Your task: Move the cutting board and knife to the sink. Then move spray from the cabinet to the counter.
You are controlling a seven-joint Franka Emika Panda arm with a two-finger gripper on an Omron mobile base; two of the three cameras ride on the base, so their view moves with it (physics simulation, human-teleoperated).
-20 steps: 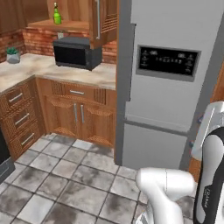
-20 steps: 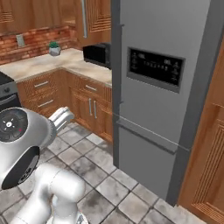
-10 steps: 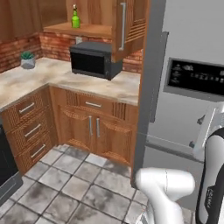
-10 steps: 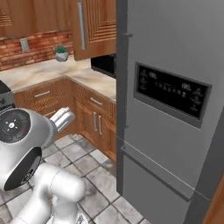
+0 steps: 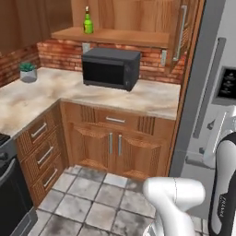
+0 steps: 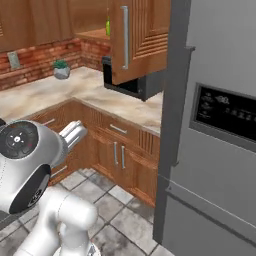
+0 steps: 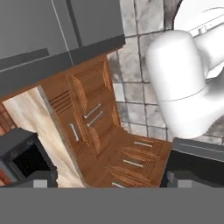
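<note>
The spray (image 5: 87,23), a small green bottle, stands on the light shelf board inside the wooden wall cabinet (image 5: 124,14), above the microwave. In the right base view a sliver of the spray (image 6: 107,27) peeks out past the open cabinet door (image 6: 136,40). The marbled counter (image 5: 64,90) runs along the brick wall and round the corner. My gripper (image 7: 111,180) is open, its dark fingertips (image 7: 41,178) wide apart with nothing between them, looking down at the base cabinets (image 7: 96,127). The cutting board, knife and sink are out of view.
A black microwave (image 5: 110,68) sits on the counter under the shelf, and a small potted plant (image 5: 27,72) stands at the back left. A tall grey fridge (image 6: 215,125) fills the right. A dark stove (image 5: 9,193) is at the lower left. Tiled floor lies ahead.
The whole picture has shifted: the base has moved, so counter, microwave and cabinet now sit nearer and more central and the fridge lies further right. The gripper stays open.
</note>
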